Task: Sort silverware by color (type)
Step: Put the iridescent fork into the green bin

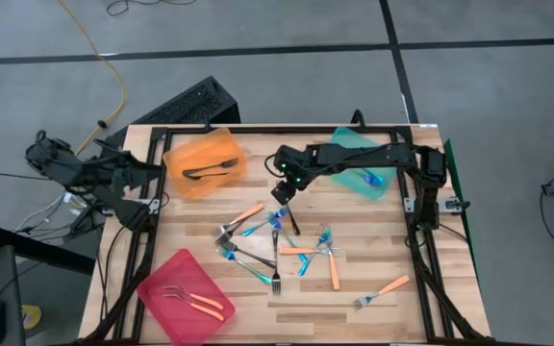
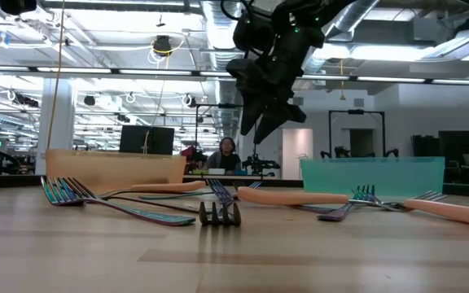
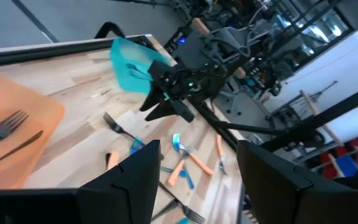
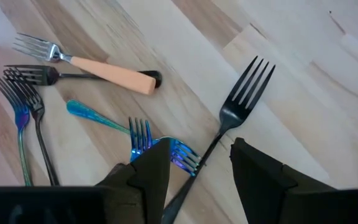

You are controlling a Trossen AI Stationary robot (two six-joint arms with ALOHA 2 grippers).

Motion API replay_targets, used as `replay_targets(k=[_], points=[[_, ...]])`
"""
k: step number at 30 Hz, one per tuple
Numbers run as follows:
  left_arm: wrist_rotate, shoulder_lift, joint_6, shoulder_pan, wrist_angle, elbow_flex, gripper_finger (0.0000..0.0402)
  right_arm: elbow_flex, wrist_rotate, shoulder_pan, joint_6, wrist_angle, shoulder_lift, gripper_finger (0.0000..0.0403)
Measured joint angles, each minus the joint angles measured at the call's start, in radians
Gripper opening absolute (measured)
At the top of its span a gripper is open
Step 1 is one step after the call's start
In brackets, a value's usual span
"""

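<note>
One black fork (image 4: 238, 106) lies diagonal just below the open, empty R gripper (image 4: 197, 168), probably centred; L gripper (image 3: 194, 168) open, far.

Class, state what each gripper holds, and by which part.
Nothing is held. The right gripper hangs open above a black fork; the left gripper waits open, empty, off the table's edge.

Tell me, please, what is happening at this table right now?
A two-armed robot is sorting forks by colour into trays. The right gripper hovers open above the loose pile, over a black fork, holding nothing. The left gripper waits open at the table's edge beside the orange tray, which holds dark forks. The pink tray holds orange-handled ones and the teal tray a blue one.
</note>
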Motion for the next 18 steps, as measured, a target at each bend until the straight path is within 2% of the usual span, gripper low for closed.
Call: replay_targets(k=[8,18], points=[[0.058,0.000,0.006,0.000,-0.047,0.095,0.0197,0.000,0.004,-0.018,-0.015,0.055,0.000,0.0189],[0.112,0.000,-0.070,-0.030,-0.245,0.202,0.0197,0.000,-0.014,-0.026,-0.109,0.190,0.000,0.0189]])
